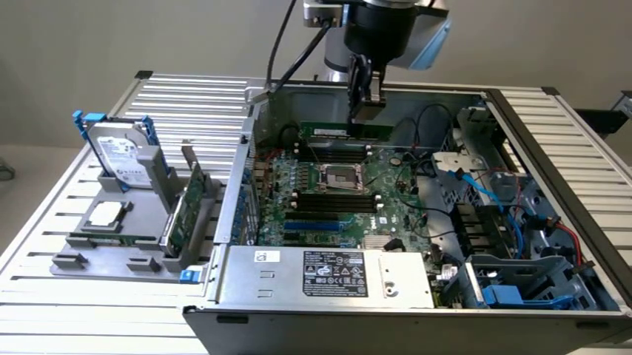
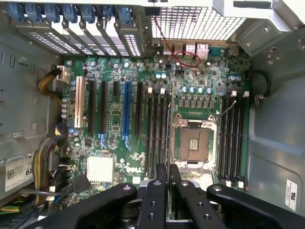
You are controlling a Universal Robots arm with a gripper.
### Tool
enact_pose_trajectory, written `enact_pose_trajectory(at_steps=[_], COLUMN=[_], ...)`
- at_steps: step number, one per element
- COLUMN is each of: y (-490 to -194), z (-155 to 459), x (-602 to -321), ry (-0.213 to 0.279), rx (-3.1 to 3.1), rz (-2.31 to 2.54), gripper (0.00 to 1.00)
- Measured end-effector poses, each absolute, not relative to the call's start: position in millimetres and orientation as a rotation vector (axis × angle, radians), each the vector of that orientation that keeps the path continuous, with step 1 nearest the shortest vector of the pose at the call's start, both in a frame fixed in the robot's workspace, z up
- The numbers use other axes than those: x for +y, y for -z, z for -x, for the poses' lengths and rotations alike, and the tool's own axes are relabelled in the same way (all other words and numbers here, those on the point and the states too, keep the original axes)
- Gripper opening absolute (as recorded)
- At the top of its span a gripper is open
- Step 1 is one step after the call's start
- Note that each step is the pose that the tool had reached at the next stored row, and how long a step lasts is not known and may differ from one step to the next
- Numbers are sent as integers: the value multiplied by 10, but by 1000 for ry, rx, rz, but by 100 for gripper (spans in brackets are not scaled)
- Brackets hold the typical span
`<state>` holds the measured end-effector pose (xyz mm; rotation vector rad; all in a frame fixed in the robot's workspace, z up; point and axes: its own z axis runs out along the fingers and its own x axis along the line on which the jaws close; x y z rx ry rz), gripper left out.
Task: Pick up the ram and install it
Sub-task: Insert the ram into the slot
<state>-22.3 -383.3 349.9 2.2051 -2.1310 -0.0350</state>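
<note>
Right now my end effector [image 1: 363, 117] hangs inside the open case [image 1: 395, 333], fingers pressed close and pinching the ram [image 1: 326, 131] by its top edge. In the exterior view the ram is level and lengthwise over the black slots [image 1: 336, 150] at the near side of the socket [image 1: 345, 176], well above the board [image 1: 395, 196]; it touches no slot. From the wrist view my fingers [image 2: 156, 191] line up with the slot bank [image 2: 158, 129] just beside the socket. On the desk [image 1: 582, 148], at the exterior view's left, a grey rack [image 1: 74, 259] carries a drive [image 1: 123, 159] and a card [image 1: 188, 203], well apart from me.
</note>
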Motion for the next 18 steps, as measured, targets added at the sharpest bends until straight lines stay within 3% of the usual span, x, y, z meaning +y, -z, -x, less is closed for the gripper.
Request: enact_pose_trajectory(at_steps=[18], y=[-3173], z=[209], x=[-3964], ry=[36], rx=[-2126], rz=[-2211], gripper=[14])
